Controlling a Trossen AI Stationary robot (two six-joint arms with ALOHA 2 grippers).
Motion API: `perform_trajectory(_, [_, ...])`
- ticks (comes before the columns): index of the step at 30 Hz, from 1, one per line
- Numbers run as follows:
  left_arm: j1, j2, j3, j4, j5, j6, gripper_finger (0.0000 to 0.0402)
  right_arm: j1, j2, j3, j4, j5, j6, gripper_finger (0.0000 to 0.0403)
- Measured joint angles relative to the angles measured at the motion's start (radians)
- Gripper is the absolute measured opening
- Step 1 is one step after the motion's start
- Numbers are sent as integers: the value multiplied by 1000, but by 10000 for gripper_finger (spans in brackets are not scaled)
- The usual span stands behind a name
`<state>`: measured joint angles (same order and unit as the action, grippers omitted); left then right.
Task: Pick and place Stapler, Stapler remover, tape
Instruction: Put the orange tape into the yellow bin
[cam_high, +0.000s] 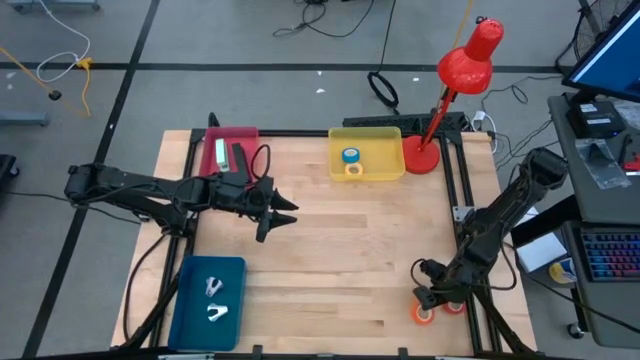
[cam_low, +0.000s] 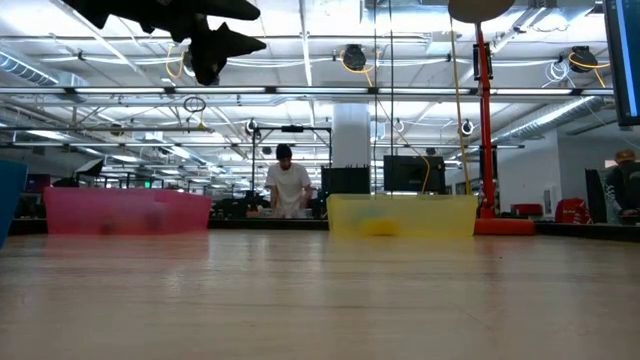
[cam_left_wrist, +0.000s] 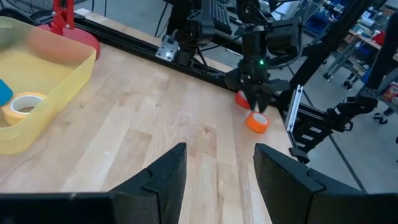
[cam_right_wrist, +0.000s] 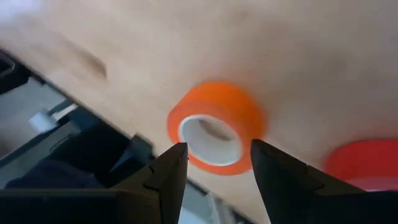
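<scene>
- Low view hides the right gripper; its wrist view shows parted fingers just above orange tape, red roll cut off beside.
- Left gripper open, empty, mid-tabletop.
- Blue and yellow rolls lie in the yellow tray.

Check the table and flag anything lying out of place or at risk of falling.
The orange tape roll and a red roll lie at the table's near right edge, close to the frame rail, while two rolls already lie in the yellow tray. The right gripper hovers over the orange roll, fingers open.
</scene>
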<state>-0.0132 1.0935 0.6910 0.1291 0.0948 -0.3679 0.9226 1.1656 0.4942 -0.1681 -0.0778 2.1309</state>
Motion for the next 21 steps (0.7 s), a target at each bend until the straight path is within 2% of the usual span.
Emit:
perform_trajectory(5, [0, 0, 0, -4, 0, 1, 186, 1, -63, -2, -29, -2, 25, 171])
perform_trajectory(10, [-1, 0, 0, -7, 0, -1, 186, 2, -71, -1, -50, -2, 34, 171])
perform_trajectory(21, [0, 0, 0, -7, -1, -2, 186, 2, 73, 5, -28, -22, -8, 171])
